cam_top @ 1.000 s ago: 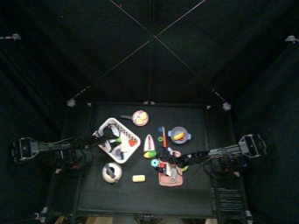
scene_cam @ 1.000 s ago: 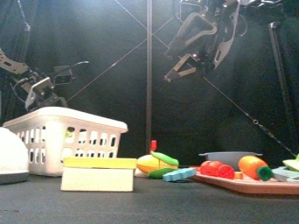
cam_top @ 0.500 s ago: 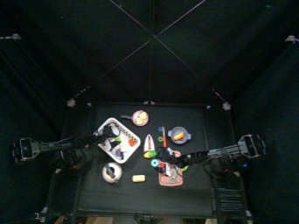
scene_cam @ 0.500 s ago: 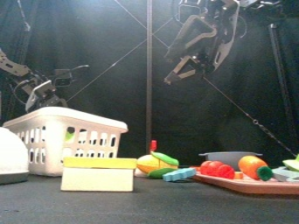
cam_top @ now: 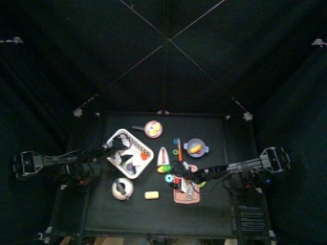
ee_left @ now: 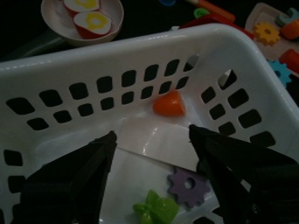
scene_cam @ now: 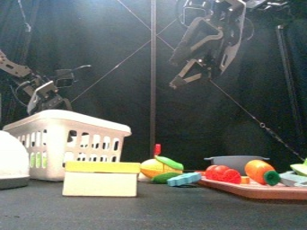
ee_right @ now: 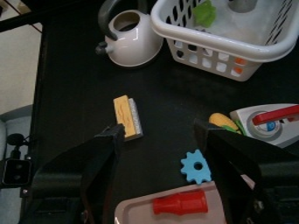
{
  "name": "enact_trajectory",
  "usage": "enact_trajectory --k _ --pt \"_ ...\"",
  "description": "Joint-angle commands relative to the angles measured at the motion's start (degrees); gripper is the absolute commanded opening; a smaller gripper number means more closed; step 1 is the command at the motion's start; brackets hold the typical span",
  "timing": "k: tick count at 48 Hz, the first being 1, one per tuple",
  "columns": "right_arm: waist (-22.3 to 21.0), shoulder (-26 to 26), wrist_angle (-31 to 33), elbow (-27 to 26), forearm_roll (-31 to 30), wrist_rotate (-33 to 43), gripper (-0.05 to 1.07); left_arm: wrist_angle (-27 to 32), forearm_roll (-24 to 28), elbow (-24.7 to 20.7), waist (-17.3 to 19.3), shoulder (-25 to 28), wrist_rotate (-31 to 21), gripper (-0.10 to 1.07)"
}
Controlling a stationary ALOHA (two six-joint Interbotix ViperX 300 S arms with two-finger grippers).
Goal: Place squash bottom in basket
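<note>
The white perforated basket (cam_top: 138, 168) stands left of the table's middle; it also shows in the front view (scene_cam: 74, 135) and the right wrist view (ee_right: 239, 48). In the left wrist view its wall (ee_left: 117, 77) surrounds an orange rounded piece (ee_left: 170, 103), a purple gear-shaped piece (ee_left: 187, 185) and a green piece (ee_left: 155, 210). I cannot tell which of them is the squash bottom. My left gripper (ee_left: 152, 136) hangs open and empty above the basket (scene_cam: 54, 83). My right gripper (ee_right: 158, 144) is open and empty, high over the table's front right (scene_cam: 182, 74).
A white teapot (ee_right: 131, 39) and a yellow block (ee_right: 128, 116) lie near the front (scene_cam: 102, 178). A blue gear (ee_right: 195, 164) and a tray of food pieces (scene_cam: 252, 189) are at the right. A bowl with egg halves (ee_left: 82, 16) stands behind the basket.
A green piece seen through the basket's holes in the front view lies lower than half a second ago. Both arms have barely moved.
</note>
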Motion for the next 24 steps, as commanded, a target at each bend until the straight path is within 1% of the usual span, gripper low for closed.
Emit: enact_trajectory --k 1,15,20,24 --pt "-0.09 -0.62 -0.26 -0.62 0.09 0.0 0.95 -0.79 0.0 -1.58 -0.09 -0.53 0.0 0.98" --pt "0.09 -0.62 -0.26 -0.53 0.35 0.09 0.95 -0.79 -0.09 -1.49 -0.26 -1.05 -0.09 0.98" --pt "0.53 -0.88 0.18 -0.18 1.58 0.09 0.95 -0.79 0.0 -1.67 -0.44 -1.14 0.0 0.98" --pt "1.41 -1.41 0.79 0.62 3.69 0.09 0.95 -1.05 0.09 -1.76 -0.7 -1.14 0.0 0.98"
